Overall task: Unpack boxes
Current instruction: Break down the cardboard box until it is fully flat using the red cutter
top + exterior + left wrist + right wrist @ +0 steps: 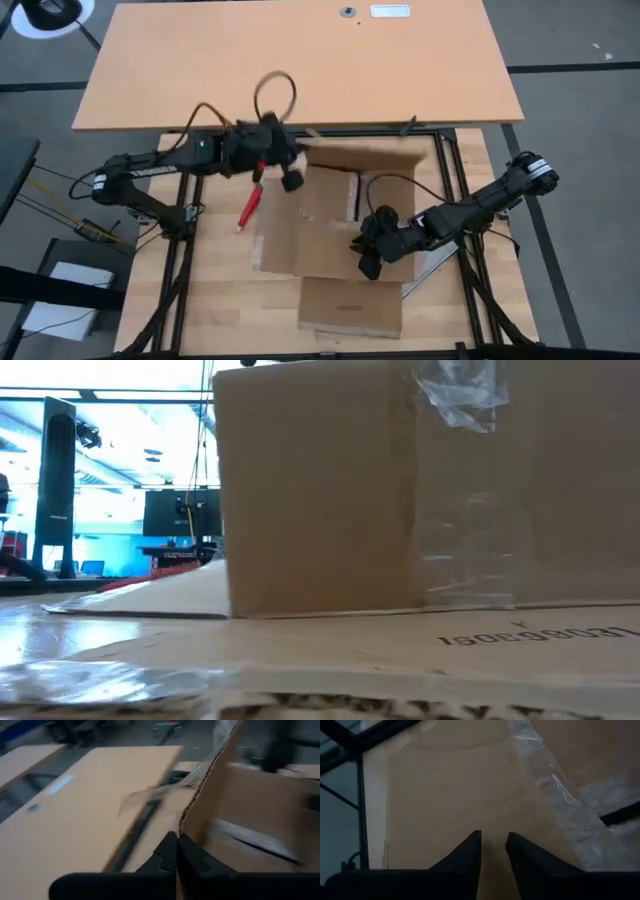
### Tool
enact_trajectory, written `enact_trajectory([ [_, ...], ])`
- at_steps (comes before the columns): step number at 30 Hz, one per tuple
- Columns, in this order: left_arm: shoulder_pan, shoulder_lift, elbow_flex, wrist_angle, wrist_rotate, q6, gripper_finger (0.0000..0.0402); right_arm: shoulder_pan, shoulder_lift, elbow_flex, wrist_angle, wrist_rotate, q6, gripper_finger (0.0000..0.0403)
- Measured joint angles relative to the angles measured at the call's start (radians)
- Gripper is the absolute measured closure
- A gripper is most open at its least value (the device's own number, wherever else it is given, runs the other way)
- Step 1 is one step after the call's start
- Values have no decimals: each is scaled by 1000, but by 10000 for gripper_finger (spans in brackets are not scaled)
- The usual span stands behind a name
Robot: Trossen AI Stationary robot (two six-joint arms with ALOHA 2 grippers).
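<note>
Carton (345, 215) under both pincers, left pincer (177, 840) clenched on flap, right pincer (494, 837) seemingly parted.

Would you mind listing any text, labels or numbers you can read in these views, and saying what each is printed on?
A dark printed number on the carton, on its flattened flap in the low view: seen upside down and cut off at the picture's edge, too blurred to read reliably.
A white label on the far desk in the high view: too small to read.
Nothing else legible.
</note>
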Motion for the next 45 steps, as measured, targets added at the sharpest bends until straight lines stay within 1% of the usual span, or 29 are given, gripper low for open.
enact_trajectory([
  [4,139,10,-26,8,10,5,397,2,1,-12,33,-4,-11,308],
  [8,259,45,-110,22,115,-2,393,-1,3,-14,31,-4,-56,310],
  [11,310,71,-173,24,174,-32,381,1,3,-14,42,-20,-78,309],
  [13,325,101,-215,17,207,-64,366,3,3,-14,54,-28,-87,309],
  [15,331,130,-241,-2,221,-104,345,2,3,-14,59,-20,-93,309],
  [17,332,144,-239,-41,267,-122,320,-4,4,-14,56,8,-125,307],
  [18,333,145,-227,-62,285,-121,306,-9,3,-14,55,10,-141,306],
  [20,340,143,-192,-104,351,-123,277,-22,-6,-14,52,10,-185,300],
  [23,358,118,-101,-199,430,-126,235,-42,-19,26,-10,28,-270,284],
  [25,365,100,-23,-244,448,-124,212,-52,-29,71,-61,61,-346,269],
  [27,368,89,50,-297,433,-126,193,-56,-40,125,-121,107,-427,252],
  [29,367,84,116,-311,421,-136,181,-53,-51,177,-167,169,-496,234],
  [30,361,79,139,-311,439,-143,178,-53,-57,200,-181,194,-514,226],
  [31,352,74,159,-306,478,-146,175,-53,-65,223,-190,210,-519,218],
  [34,306,68,190,-250,690,-174,173,-46,-89,283,-231,195,-455,196],
  [36,263,76,185,-242,786,-200,173,-28,-99,314,-261,146,-369,186],
  [40,164,112,116,-206,784,-201,172,27,-100,332,-367,15,-97,177],
  [42,117,139,61,-155,784,-211,172,68,-90,332,-426,-90,44,178],
  [44,74,171,6,-112,785,-230,172,118,-76,324,-446,-194,156,182],
  [45,59,186,-15,-84,786,-234,172,145,-67,317,-454,-220,207,184],
])
